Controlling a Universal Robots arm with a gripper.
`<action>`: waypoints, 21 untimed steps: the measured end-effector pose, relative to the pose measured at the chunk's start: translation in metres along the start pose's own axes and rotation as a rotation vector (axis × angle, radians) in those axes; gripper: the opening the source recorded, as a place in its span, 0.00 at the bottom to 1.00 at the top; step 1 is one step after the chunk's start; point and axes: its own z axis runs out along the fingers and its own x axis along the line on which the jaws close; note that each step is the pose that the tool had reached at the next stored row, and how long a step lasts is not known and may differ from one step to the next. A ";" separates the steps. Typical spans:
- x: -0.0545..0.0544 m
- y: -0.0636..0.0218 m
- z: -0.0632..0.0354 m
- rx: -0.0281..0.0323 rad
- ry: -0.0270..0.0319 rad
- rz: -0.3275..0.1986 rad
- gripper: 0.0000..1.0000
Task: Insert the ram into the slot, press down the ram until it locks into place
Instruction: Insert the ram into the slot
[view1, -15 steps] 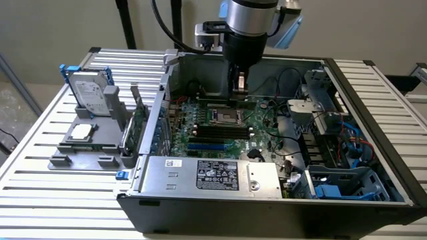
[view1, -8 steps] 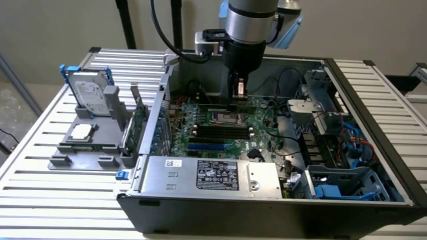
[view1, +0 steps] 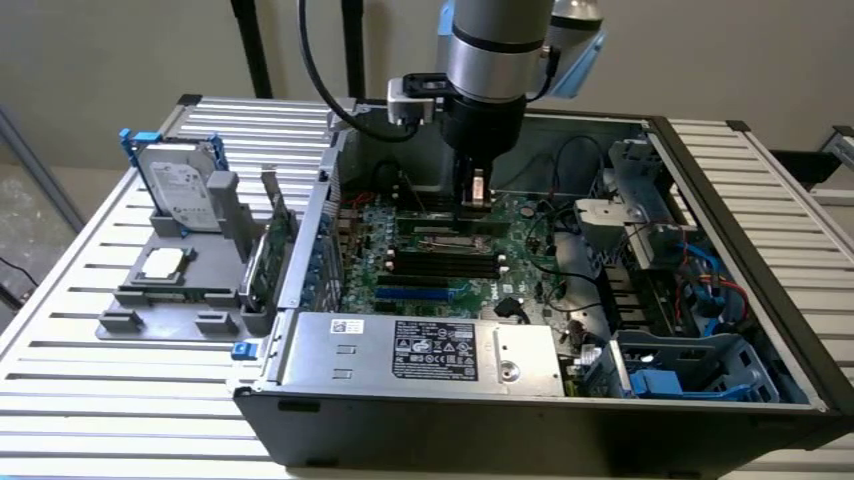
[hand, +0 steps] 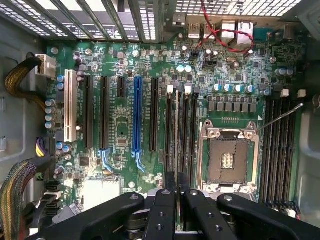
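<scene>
My gripper (view1: 474, 200) hangs inside the open computer case, low over the green motherboard (view1: 514, 215) just in front of the processor socket. In the wrist view its black fingers (hand: 161, 200) are close together, shut on the ram (hand: 176, 131). The ram shows edge-on as a thin pale line running away from the fingertips. It lies lengthwise over a group of parallel black slots (hand: 184, 130) with white end clips, seemingly between two of them. I cannot tell whether it touches a slot. More black slots (view1: 441, 263) lie behind the processor socket.
The empty processor socket (hand: 227, 160) sits beside the slots, and a blue connector (hand: 136, 115) and black expansion sockets lie further off. A grey power supply (view1: 414, 345) fills the case front. Outside, at the exterior view's left, a tray holds a hard drive (view1: 180, 185) and an upright green card (view1: 274, 250).
</scene>
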 end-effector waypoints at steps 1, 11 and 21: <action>0.000 -0.0001 0.0014 0.0004 0.0025 0.000 0.13; 0.000 -0.0002 0.0151 0.0011 0.0349 0.001 0.13; 0.000 -0.0003 0.0299 -0.0016 0.0444 0.051 0.13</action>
